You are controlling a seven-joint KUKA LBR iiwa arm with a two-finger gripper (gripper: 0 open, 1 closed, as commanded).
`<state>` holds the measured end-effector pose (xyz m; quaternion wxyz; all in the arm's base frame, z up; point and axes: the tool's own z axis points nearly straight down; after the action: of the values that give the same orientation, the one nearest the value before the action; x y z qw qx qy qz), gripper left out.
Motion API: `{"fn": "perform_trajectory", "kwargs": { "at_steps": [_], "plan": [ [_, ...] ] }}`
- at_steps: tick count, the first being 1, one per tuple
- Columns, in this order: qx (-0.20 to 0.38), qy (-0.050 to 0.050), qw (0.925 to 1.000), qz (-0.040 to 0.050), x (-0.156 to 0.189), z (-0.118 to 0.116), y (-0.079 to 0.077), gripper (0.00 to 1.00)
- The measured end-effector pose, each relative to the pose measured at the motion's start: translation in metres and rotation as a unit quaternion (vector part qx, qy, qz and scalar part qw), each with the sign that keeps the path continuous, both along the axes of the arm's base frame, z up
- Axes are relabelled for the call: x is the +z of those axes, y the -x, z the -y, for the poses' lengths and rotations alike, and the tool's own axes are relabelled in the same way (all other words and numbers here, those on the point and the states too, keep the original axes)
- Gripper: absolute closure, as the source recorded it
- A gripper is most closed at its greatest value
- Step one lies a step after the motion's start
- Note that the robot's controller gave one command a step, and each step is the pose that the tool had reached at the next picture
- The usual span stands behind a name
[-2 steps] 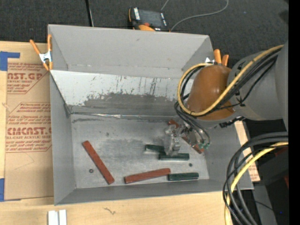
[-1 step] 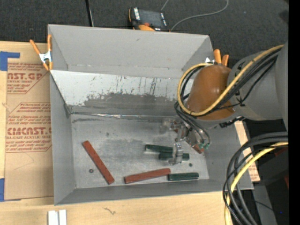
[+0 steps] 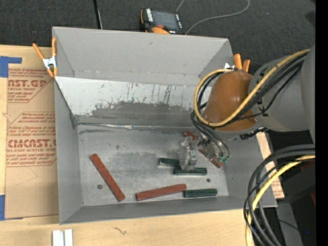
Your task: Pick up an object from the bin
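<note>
My gripper [image 3: 188, 158] reaches down into the right half of the bin, its metal fingers pointing at the floor. Its tips sit right over two dark green flat bars [image 3: 179, 167] that lie roughly parallel on the bin floor. Whether the fingers touch or enclose a bar is hidden by the fingers themselves. A third dark green bar [image 3: 200, 192] lies a little nearer the front wall. Beside that one, a red-brown flat bar [image 3: 160, 192] rests almost parallel to the front wall.
A second red-brown bar [image 3: 107, 177] lies diagonally at the front left. The arm's orange dome and looped cables hang over the bin's right wall. A small dark speck lies near the left bar.
</note>
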<state>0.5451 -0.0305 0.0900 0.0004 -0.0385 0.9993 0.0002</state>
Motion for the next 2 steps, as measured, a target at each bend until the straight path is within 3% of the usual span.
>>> {"fn": "perform_trajectory", "kwargs": {
  "at_steps": [1, 2],
  "plan": [
    [0.086, 0.001, 0.9963, 0.0010, 0.0347, 0.0266, 0.0177, 1.00],
    [0.086, 0.000, 0.9963, 0.0005, 0.0339, 0.0257, 0.0179, 0.00]
  ]
}}
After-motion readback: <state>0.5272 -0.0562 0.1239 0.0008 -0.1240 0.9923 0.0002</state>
